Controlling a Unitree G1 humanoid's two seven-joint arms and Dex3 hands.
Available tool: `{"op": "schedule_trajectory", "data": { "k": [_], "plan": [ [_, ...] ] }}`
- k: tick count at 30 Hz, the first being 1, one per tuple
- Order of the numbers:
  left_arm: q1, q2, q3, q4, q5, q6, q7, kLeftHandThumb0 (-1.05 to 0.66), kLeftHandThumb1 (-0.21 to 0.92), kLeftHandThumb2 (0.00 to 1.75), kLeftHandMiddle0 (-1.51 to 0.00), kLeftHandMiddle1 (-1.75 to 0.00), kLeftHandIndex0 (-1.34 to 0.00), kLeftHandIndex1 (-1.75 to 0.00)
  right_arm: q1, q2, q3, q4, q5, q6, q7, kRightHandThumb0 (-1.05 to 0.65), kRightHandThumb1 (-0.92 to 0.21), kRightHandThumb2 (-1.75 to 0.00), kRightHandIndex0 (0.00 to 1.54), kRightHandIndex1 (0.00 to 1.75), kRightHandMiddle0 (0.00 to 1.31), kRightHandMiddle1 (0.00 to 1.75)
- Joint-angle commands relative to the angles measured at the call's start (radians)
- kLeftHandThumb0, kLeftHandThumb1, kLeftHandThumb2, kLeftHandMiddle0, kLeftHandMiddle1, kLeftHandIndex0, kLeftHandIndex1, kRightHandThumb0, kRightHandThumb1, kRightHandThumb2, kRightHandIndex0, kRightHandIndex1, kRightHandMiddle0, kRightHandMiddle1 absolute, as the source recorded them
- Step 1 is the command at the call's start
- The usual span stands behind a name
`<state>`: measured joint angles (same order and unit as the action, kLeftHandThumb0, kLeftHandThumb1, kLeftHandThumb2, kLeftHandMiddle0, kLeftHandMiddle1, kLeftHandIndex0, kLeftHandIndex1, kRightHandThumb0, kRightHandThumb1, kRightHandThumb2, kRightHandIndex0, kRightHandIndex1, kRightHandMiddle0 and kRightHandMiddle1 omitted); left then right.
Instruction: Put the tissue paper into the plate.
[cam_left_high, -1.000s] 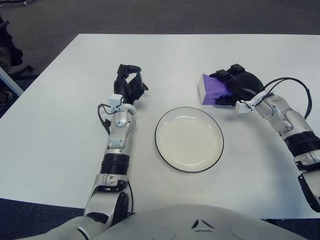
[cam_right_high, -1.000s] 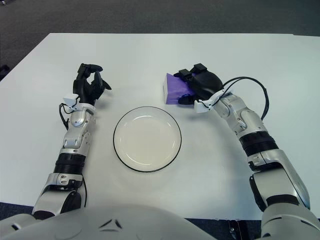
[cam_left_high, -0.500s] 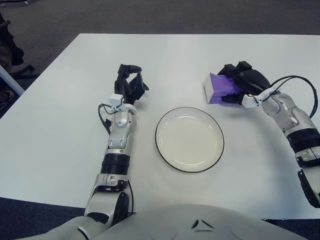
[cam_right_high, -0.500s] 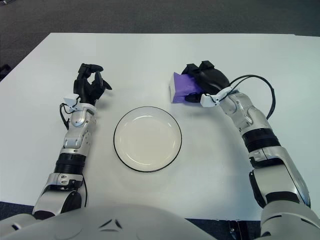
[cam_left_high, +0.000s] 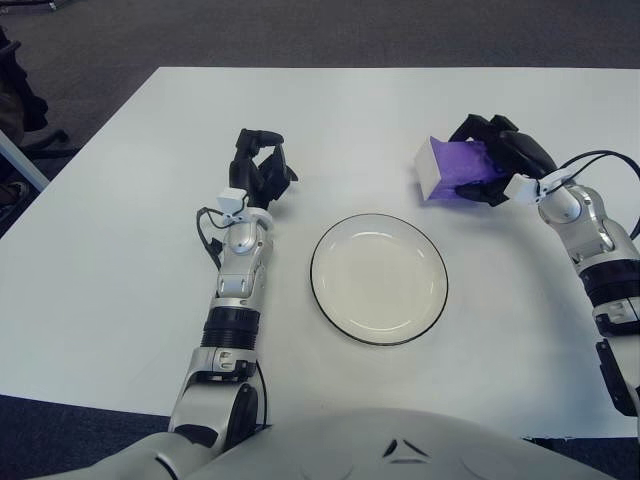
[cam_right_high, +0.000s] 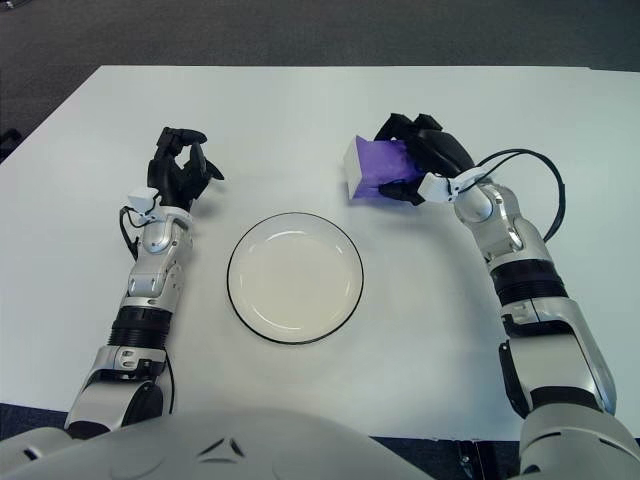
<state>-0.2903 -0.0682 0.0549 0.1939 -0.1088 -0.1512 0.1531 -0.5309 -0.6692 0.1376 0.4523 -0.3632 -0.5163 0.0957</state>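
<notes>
A purple tissue pack (cam_left_high: 452, 170) with a white end is held in my right hand (cam_left_high: 490, 160), whose black fingers wrap over its top and right side, above the table to the upper right of the plate. The white plate (cam_left_high: 379, 278) with a dark rim sits empty at the table's middle. My left hand (cam_left_high: 258, 165) shows to the left of the plate, fingers curled, holding nothing.
The white table (cam_left_high: 120, 250) runs to dark carpet at the back and left. A black cable (cam_right_high: 545, 190) loops by my right forearm. My own torso cover (cam_left_high: 400, 450) fills the bottom edge.
My right hand has lifted the tissue pack off the table and carried it slightly right and up, tilting it. The left arm and plate have not moved.
</notes>
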Motion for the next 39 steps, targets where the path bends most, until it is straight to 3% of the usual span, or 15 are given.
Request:
{"op": "schedule_trajectory", "data": {
  "k": [1, 17, 24, 31, 35, 39],
  "plan": [
    [0.165, -0.049, -0.008, 0.093, 0.008, 0.007, 0.005, -0.36, 0.78, 0.7, -0.87, -1.75, -0.29, -1.75, -0.002, 0.027, -0.053, -0.118, 0.079, -0.026, 0.012, 0.0, -0.31, -1.31, 0.57, 1.75, 0.45, 1.71],
    [0.158, -0.045, -0.004, 0.096, 0.005, 0.014, 0.002, -0.36, 0.78, 0.7, -0.87, -1.75, -0.29, -1.75, 0.078, 0.075, -0.095, -0.433, 0.202, 0.004, 0.108, 0.0, -0.31, -1.33, 0.59, 1.75, 0.42, 1.74],
    [0.154, -0.042, -0.002, 0.097, 0.004, 0.021, 0.001, -0.36, 0.78, 0.7, -0.87, -1.75, -0.29, -1.75, 0.065, 0.072, -0.078, -0.426, 0.142, -0.169, 0.108, 0.0, -0.3, -1.34, 0.6, 1.75, 0.43, 1.73],
    [0.149, -0.042, 0.0, 0.099, 0.004, 0.025, 0.002, -0.36, 0.78, 0.7, -0.87, -1.75, -0.29, -1.75, 0.067, 0.082, -0.045, -0.412, 0.105, -0.283, 0.121, 0.0, -0.32, -1.32, 0.58, 1.75, 0.41, 1.74],
    [0.148, -0.043, 0.0, 0.1, 0.005, 0.027, 0.004, -0.36, 0.79, 0.7, -0.87, -1.75, -0.29, -1.75, 0.064, 0.084, 0.002, -0.389, 0.173, -0.345, 0.175, 0.0, -0.35, -1.29, 0.56, 1.75, 0.39, 1.74],
    [0.147, -0.044, 0.001, 0.1, 0.005, 0.027, 0.004, -0.36, 0.79, 0.7, -0.87, -1.75, -0.29, -1.75, 0.062, 0.064, 0.058, -0.387, 0.322, -0.328, 0.292, 0.0, -0.36, -1.27, 0.56, 1.74, 0.38, 1.75]
  ]
}}
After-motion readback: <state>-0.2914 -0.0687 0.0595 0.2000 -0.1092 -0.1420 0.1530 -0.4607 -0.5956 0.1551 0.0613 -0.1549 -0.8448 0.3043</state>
